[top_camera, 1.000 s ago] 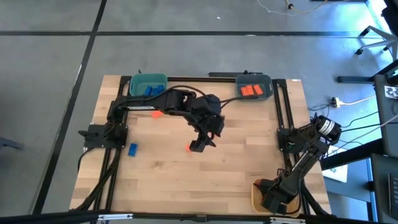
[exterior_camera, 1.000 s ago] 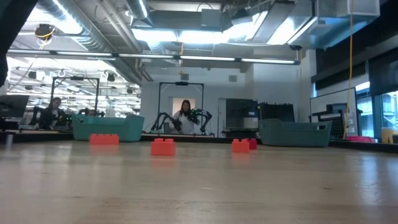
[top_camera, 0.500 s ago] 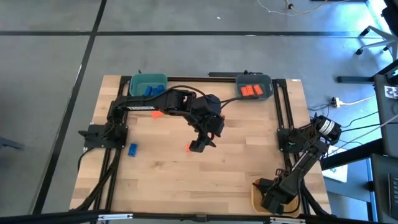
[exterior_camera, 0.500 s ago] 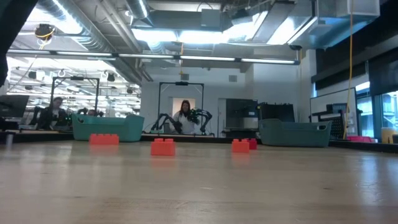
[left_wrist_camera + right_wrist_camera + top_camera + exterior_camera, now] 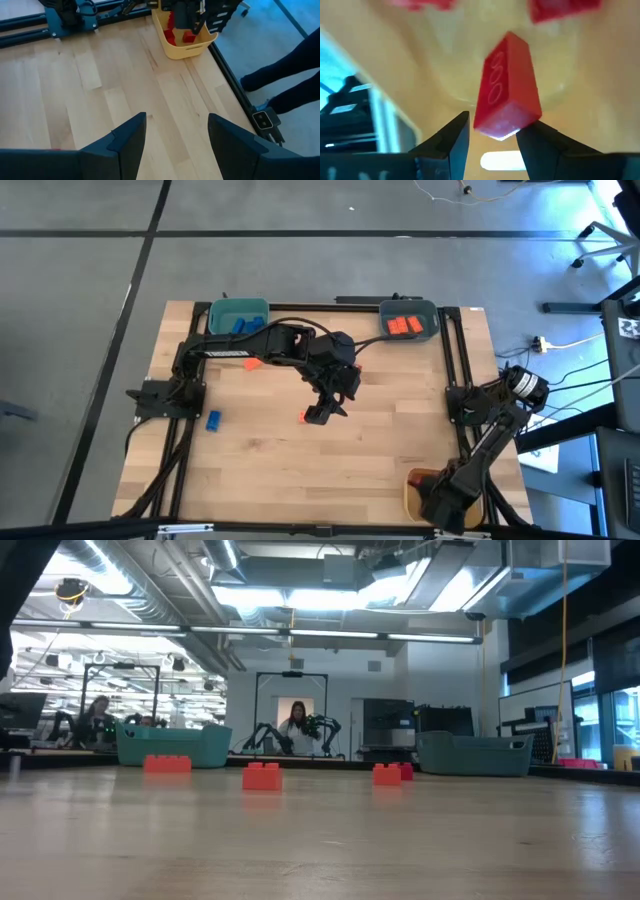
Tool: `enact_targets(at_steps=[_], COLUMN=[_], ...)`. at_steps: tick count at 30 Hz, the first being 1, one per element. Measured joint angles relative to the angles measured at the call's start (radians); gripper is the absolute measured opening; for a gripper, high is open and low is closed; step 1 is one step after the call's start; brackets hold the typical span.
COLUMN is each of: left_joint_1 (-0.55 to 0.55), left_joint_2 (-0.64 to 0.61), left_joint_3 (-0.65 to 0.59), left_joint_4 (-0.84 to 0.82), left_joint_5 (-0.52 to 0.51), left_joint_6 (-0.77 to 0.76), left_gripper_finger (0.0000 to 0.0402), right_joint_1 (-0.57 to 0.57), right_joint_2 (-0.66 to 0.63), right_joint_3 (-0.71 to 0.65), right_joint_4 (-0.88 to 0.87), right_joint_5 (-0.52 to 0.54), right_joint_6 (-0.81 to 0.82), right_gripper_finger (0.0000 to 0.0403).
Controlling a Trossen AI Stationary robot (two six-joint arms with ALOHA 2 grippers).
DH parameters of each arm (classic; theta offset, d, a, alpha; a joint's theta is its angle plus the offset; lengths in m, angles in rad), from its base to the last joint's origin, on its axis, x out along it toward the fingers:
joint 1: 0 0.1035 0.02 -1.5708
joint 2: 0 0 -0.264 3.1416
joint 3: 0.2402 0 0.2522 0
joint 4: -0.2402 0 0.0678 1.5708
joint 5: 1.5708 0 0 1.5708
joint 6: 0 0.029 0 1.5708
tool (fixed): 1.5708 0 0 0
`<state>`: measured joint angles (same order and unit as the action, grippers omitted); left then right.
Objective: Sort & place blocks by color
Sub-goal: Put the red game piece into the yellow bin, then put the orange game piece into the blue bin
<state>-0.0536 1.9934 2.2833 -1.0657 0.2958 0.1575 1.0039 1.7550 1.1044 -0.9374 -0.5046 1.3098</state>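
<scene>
In the high view my right gripper (image 5: 435, 500) hangs over the yellow bin (image 5: 410, 483) at the table's near right corner. Its wrist view shows it open (image 5: 492, 131) and pointing down into the bin. A red block (image 5: 507, 85) is tilted at the fingertips, up off the bin's floor, with two more red blocks (image 5: 560, 10) farther in. My left gripper (image 5: 322, 412) hovers open (image 5: 177, 135) over the table's middle, beside a red-orange block (image 5: 304, 417). An orange block (image 5: 252, 363) and a blue block (image 5: 213, 420) lie on the left half. My right gripper comes from above, slanting down into the yellow bin. The near end of the red block (image 5: 505, 122) sits right at the fingertips. I cannot tell whether either finger touches it.
A teal bin (image 5: 240, 315) with blue blocks stands at the far left. A grey-blue bin (image 5: 408, 322) with orange blocks stands at the far right. In the low view, several orange blocks (image 5: 262, 776) stand on the tabletop. People sit in the room beyond the table.
My right hand has tipped slightly over the yellow bin. The left arm and the blocks on the table have stayed where they were.
</scene>
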Motion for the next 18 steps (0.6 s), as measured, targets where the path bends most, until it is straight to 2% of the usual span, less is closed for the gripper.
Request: enact_targets(at_steps=[5, 9, 18], left_joint_1=[0.000, 0.000, 0.000], left_joint_2=[0.000, 0.000, 0.000], left_joint_3=[0.000, 0.000, 0.000], left_joint_4=[0.000, 0.000, -0.035], left_joint_5=[0.000, 0.000, 0.000], left_joint_6=[0.006, 0.006, 0.007], left_gripper_finger=[0.0204, 0.0204, 0.0204], right_joint_1=[0.000, 0.000, 0.000], right_joint_2=[0.000, 0.000, 0.000], right_joint_3=[0.094, 0.189, 0.382], right_joint_4=[-0.057, -0.164, -0.427], right_joint_5=[0.081, 0.098, 0.217], right_joint_6=[-0.040, -0.080, -0.086], right_gripper_finger=[0.0158, 0.0158, 0.0158])
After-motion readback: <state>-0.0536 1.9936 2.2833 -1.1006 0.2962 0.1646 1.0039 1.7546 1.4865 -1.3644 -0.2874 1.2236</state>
